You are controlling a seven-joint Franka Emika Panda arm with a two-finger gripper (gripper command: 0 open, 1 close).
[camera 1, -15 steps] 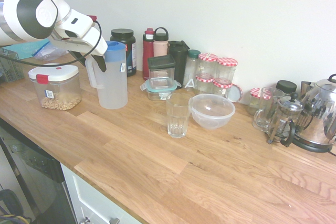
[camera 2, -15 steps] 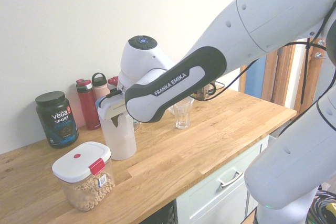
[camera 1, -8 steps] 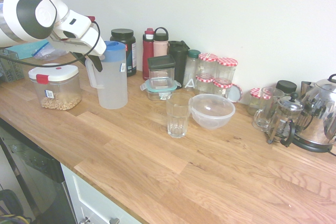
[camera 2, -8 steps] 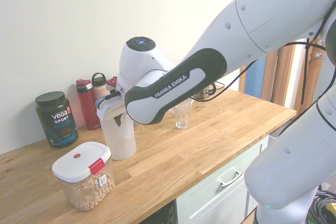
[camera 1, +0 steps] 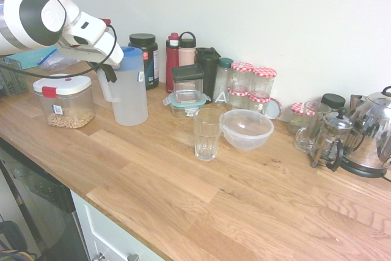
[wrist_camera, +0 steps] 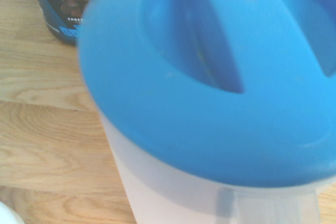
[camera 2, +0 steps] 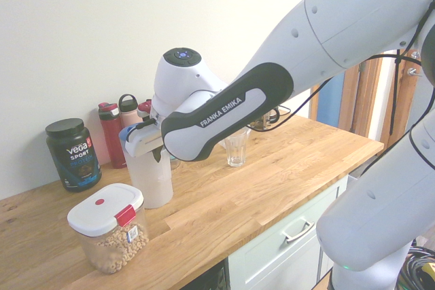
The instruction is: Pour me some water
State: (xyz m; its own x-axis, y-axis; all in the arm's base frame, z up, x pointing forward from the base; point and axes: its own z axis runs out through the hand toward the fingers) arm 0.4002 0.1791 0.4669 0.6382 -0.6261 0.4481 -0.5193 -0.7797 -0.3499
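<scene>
One tall frosted-white plastic jug with a blue lid [camera 1: 129, 87] stands on the pale wooden kitchen countertop [camera 1: 201, 194], and the white arm's two-finger gripper [camera 1: 109, 73] is clamped on its side handle near the top. Behind it, a black tub [camera 2: 73, 153] reads "Vega Sport", with "PROTEIN" showing up close. A ribbed clear drinking glass [camera 1: 206, 134] stands well apart; plain white wall behind.
</scene>
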